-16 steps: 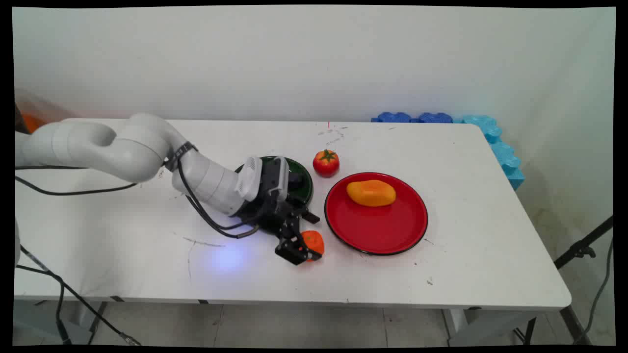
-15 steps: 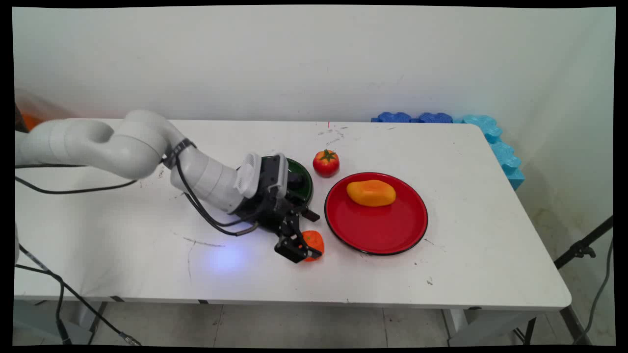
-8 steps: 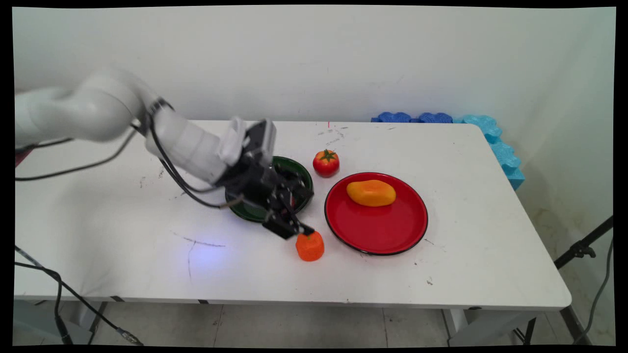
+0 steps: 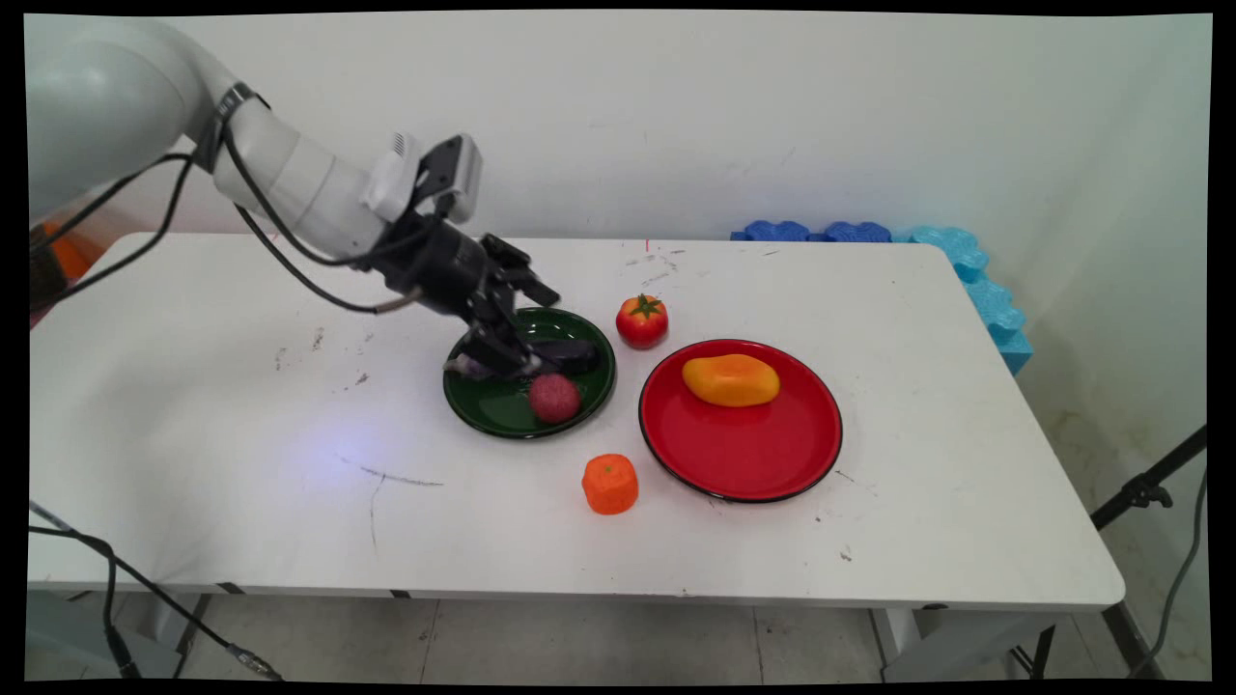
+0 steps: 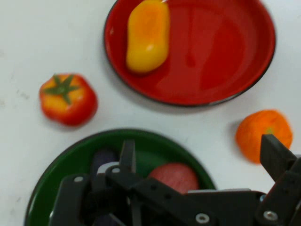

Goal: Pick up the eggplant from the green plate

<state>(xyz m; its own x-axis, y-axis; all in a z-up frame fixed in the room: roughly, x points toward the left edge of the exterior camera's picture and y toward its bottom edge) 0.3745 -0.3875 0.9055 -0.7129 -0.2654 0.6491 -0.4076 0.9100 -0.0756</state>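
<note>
My gripper (image 4: 507, 333) hangs open above the far left part of a green plate (image 4: 483, 410), holding nothing. On that plate lie a dark eggplant (image 4: 570, 353) and a round dull-red fruit (image 4: 554, 398). An orange fruit (image 4: 609, 484) stands alone on the table in front of the plate, well apart from the fingers. In the hand view the gripper (image 5: 202, 160) spreads wide over the green plate (image 5: 61, 160), with the red fruit (image 5: 176, 176) and the eggplant (image 5: 103, 159) beneath it and the orange fruit (image 5: 263, 135) to the right.
A tomato (image 4: 642, 320) stands just right of the green plate. To its right, a red plate (image 4: 772, 454) carries a yellow-orange mango (image 4: 730, 379). Blue foam pieces (image 4: 850, 232) line the table's far right corner.
The gripper was open beside the orange fruit at the table; it rose and moved back and left over the green plate. The orange fruit stays where it was.
</note>
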